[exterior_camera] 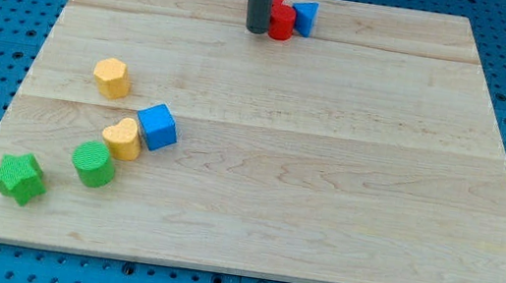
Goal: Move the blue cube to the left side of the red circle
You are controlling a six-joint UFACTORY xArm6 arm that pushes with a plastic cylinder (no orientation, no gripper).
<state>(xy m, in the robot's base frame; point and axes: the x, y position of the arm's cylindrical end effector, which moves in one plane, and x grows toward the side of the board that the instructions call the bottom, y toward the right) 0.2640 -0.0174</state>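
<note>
The blue cube (157, 127) sits at the board's left-centre, touching a yellow heart block (122, 138) on its lower left. A red block (281, 19), its shape partly hidden, sits near the view's top centre, with a small blue triangular block (304, 16) touching its right side. My tip (256, 30) rests on the board right against the red block's left side, far to the upper right of the blue cube. The rod hides part of the red block.
A yellow hexagon block (112, 77) lies above and left of the blue cube. A green cylinder (93, 164) and a green star block (20, 177) sit at the lower left. The wooden board (325, 191) lies on a blue pegboard surface.
</note>
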